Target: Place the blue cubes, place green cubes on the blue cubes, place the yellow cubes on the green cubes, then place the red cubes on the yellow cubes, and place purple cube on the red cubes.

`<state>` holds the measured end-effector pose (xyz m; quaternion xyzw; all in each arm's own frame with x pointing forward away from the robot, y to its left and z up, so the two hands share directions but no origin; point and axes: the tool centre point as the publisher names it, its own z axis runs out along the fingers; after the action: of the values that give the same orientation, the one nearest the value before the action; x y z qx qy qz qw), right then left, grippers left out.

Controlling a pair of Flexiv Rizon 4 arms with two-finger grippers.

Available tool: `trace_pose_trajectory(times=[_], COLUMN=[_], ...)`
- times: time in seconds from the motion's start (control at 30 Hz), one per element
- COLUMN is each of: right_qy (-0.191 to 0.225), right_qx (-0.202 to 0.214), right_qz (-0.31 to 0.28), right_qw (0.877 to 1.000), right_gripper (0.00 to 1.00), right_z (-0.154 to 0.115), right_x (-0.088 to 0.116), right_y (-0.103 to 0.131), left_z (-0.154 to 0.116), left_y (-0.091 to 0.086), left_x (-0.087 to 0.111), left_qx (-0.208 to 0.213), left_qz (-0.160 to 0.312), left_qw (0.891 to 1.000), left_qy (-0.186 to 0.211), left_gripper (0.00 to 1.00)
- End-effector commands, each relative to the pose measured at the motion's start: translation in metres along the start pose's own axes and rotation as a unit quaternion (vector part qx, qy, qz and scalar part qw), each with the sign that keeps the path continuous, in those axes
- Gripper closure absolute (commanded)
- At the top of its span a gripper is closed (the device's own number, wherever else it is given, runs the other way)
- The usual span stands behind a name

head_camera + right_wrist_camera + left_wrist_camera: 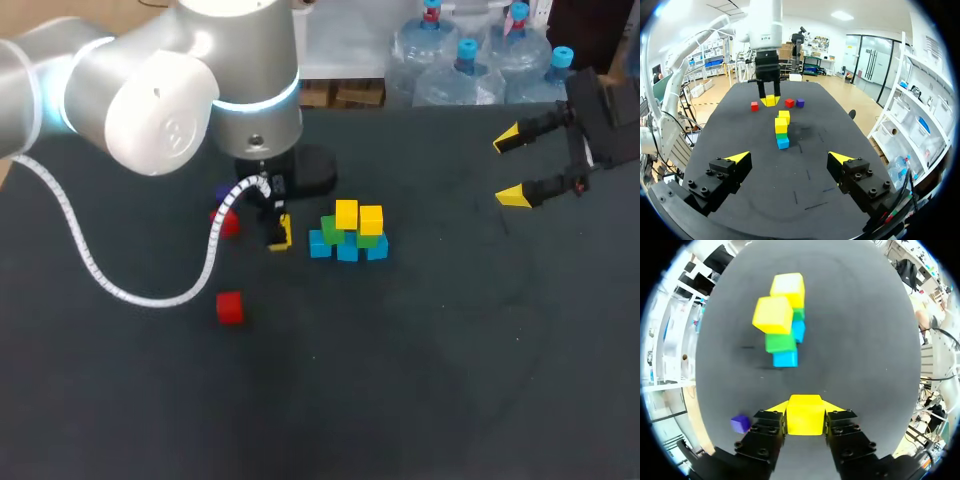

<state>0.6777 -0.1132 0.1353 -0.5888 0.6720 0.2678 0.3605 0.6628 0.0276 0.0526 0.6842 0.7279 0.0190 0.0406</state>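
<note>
Stock as I read it from my station:

- Left gripper (805,409): closed on a yellow cube (805,424), one finger against each side. It is held low over the table (450,380), just short of the stack (347,234).
- Right gripper (512,166): fingers spread wide, nothing between them, parked well apart from the cubes.
- Stack: blue cubes (320,244) at the base, green cubes (780,342) on them, two yellow cubes (773,314) on the green. From the head view I count three blue and two green; more may be hidden behind.
- Loose on the table: two red cubes, one (229,308) out in the open, the other (228,222) beside the left gripper; one purple cube (740,423) also just beside that gripper.

Progress, in my judgement: blue and green layers are done, and the yellow layer is under way with one cube in hand. The red layer and purple top are not yet begun.
</note>
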Motion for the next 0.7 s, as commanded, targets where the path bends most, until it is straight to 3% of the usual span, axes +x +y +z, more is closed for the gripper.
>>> trace_pose_trajectory(times=[0.03,0.33,0.5,0.7], right_qy=[-0.001,-0.001,-0.001,-0.001], right_qx=[0.000,0.000,0.000,0.000], right_qz=[0.000,0.000,0.000,0.000], right_qw=[1.000,1.000,1.000,1.000], right_gripper=[0.00,0.00,0.00,0.00], right_z=[0.001,0.001,0.001,0.001], right_x=[0.000,0.000,0.000,0.000], right_y=[-0.001,-0.001,-0.001,-0.001], left_z=[-0.008,-0.010,-0.011,-0.017], left_y=[0.006,0.018,0.023,0.026], left_x=[-0.007,-0.018,-0.027,-0.037], left_qx=[-0.006,0.001,0.014,-0.009], left_qz=[0.001,0.009,0.012,0.016], left_qw=[1.000,1.000,1.000,1.000], left_qy=[-0.006,-0.016,-0.002,-0.021], left_gripper=[1.00,1.00,1.00,1.00])
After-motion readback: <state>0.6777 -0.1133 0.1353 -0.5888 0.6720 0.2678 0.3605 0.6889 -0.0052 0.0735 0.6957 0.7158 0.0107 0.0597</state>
